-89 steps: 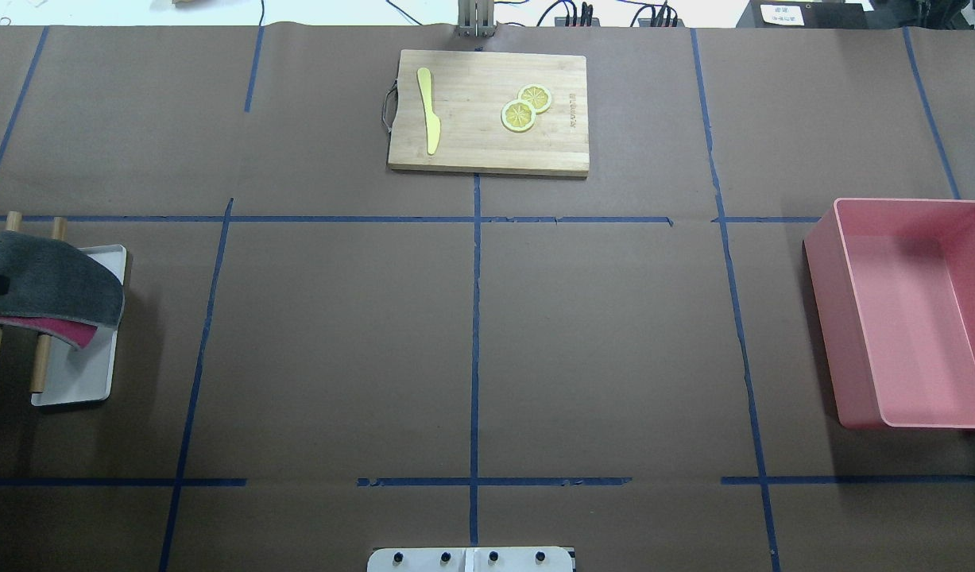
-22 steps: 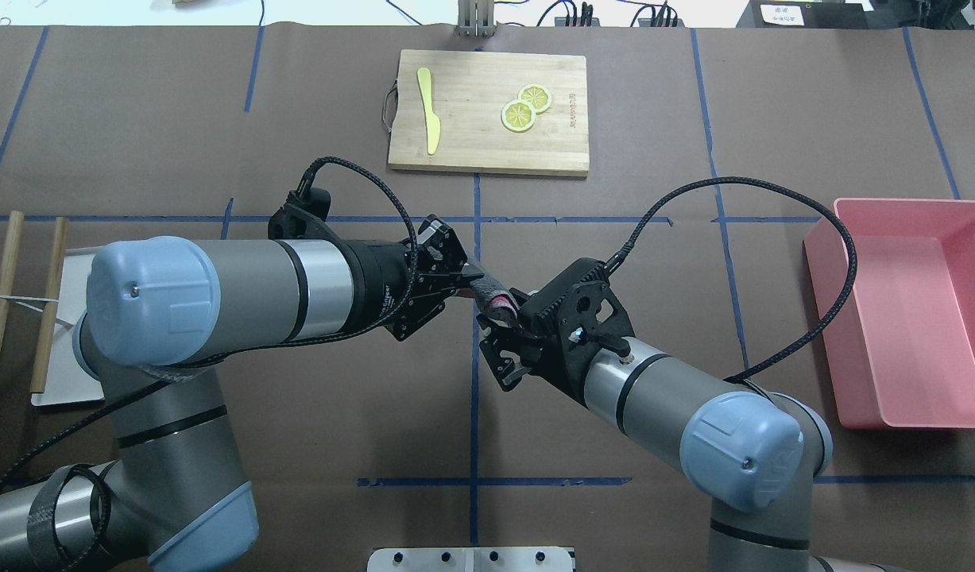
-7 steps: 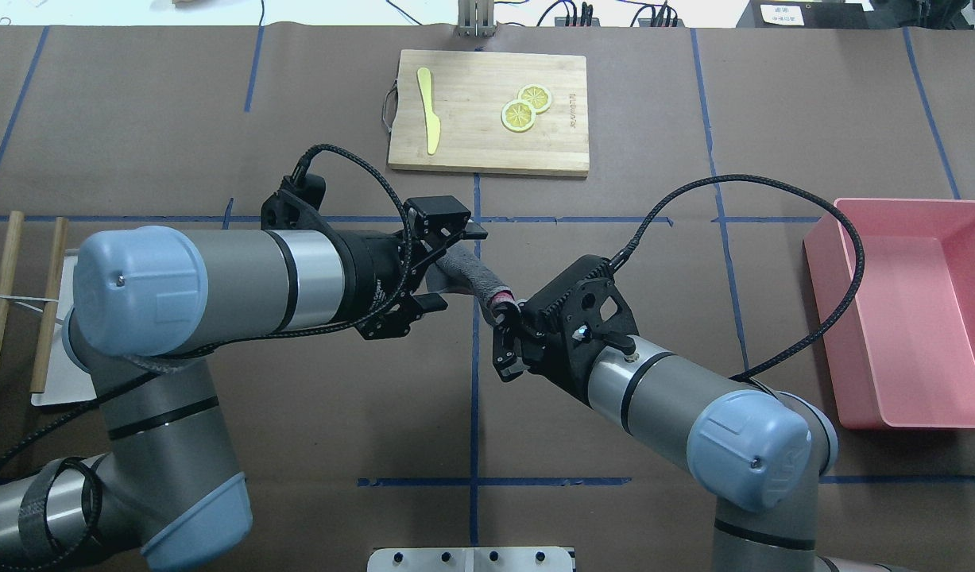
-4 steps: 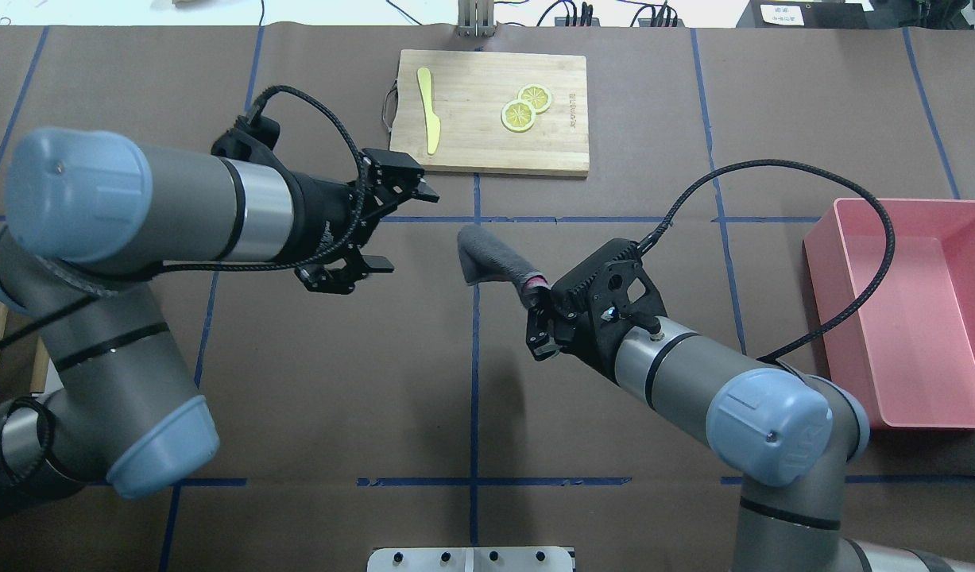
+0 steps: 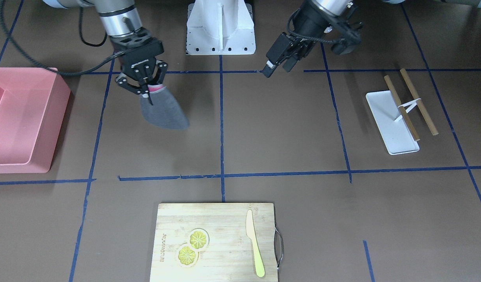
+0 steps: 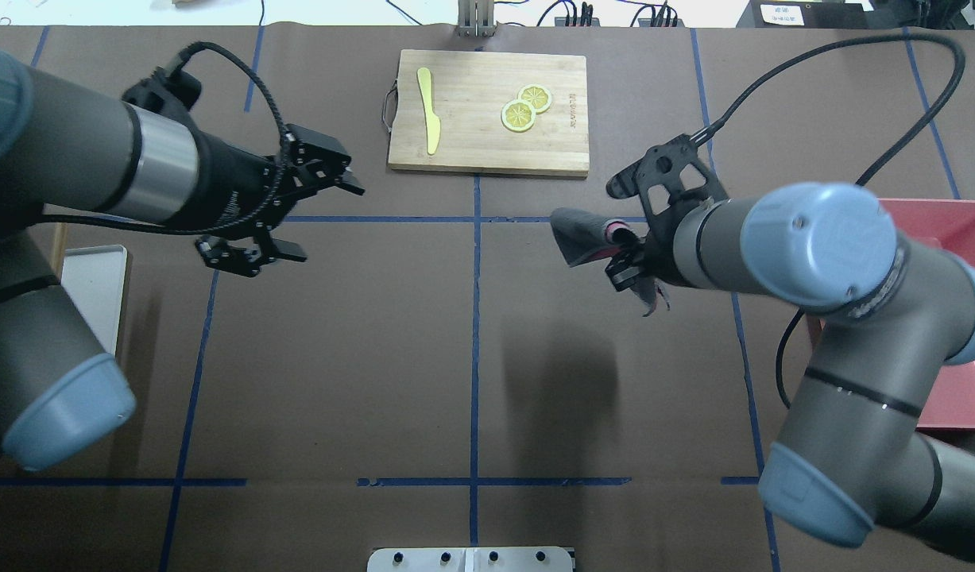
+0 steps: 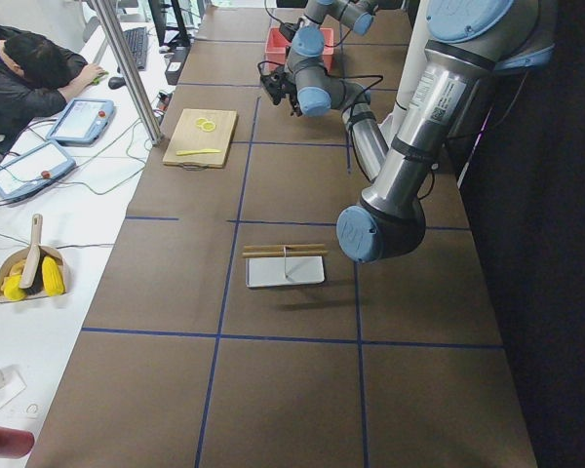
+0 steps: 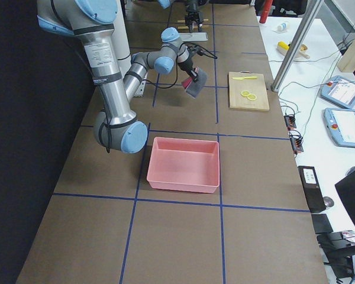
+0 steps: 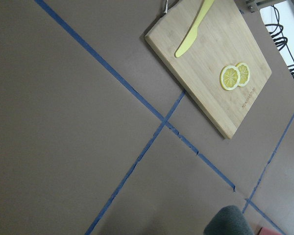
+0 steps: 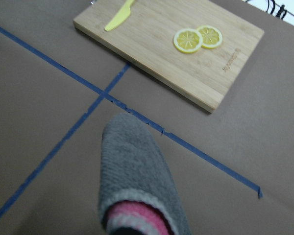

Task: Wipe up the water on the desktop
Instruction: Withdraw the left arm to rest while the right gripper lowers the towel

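The desktop point(image 6: 336, 357) is a brown surface crossed by blue tape lines; I see no water on it. My right gripper point(image 6: 632, 253) is shut on one end of a grey cloth point(image 6: 576, 233) with pink lining. It holds the cloth above the desktop, right of the centre line. In the front view the right gripper point(image 5: 146, 87) has the cloth point(image 5: 164, 111) hanging from it. The right wrist view shows the cloth point(image 10: 137, 181) beside a tape crossing. My left gripper point(image 6: 331, 224) is open and empty at the left; it also shows in the front view point(image 5: 274, 71).
A bamboo cutting board point(image 6: 487, 111) with a yellow knife point(image 6: 429, 107) and two lemon slices point(image 6: 525, 107) lies at the far middle. A pink bin point(image 5: 20, 117) stands on the robot's right. A white tray point(image 5: 395, 121) with a wooden-rod rack stands on its left.
The arms have drawn apart. The open left gripper has pulled back to the left. The right gripper has carried the cloth to the right and farther from the robot.
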Tool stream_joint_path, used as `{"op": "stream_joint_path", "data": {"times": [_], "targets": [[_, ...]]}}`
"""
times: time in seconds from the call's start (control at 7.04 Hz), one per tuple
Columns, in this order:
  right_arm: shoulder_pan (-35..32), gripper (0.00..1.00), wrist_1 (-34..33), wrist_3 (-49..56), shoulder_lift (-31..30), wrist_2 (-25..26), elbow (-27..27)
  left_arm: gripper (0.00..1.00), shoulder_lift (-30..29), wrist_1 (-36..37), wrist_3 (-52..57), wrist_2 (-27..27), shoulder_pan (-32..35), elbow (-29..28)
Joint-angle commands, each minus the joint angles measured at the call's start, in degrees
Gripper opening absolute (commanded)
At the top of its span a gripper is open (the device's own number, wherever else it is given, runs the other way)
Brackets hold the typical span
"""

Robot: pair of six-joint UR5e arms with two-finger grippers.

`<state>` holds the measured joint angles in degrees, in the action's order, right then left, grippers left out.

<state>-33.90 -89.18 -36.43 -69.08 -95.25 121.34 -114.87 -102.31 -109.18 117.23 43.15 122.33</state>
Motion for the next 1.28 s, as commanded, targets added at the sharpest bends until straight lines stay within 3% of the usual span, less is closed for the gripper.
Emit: {"op": "stream_joint_path", "data": {"times": [0.0, 0.28, 0.43, 0.99, 1.14], "targets": [[-4.5, 0.0, -13.1, 1.3, 2.4, -5.0, 0.0, 1.0, 5.4, 11.0, 16.5, 2.3, 3.0, 7.6], [-5.7, 0.0, -20.8, 7.8, 3.6, -4.9, -1.4, 1.0, 6.3, 25.8, 34.4, 2.2, 5.6, 11.6], [-5.5, 0.01, -21.1, 7.9, 4.3, -5.1, -5.9, 1.0, 6.7, 30.4, 42.3, 2.3, 7.9, 12.6], [-6.0, 0.0, -20.5, 12.4, 5.4, -7.7, -15.2, 1.0, 16.0, 31.5, 61.1, 5.6, 19.6, 12.4], [-5.9, 0.0, -20.3, 13.0, 5.5, -7.8, -18.4, 1.0, 17.6, 31.5, 66.5, 9.4, 23.9, 12.0]]}}
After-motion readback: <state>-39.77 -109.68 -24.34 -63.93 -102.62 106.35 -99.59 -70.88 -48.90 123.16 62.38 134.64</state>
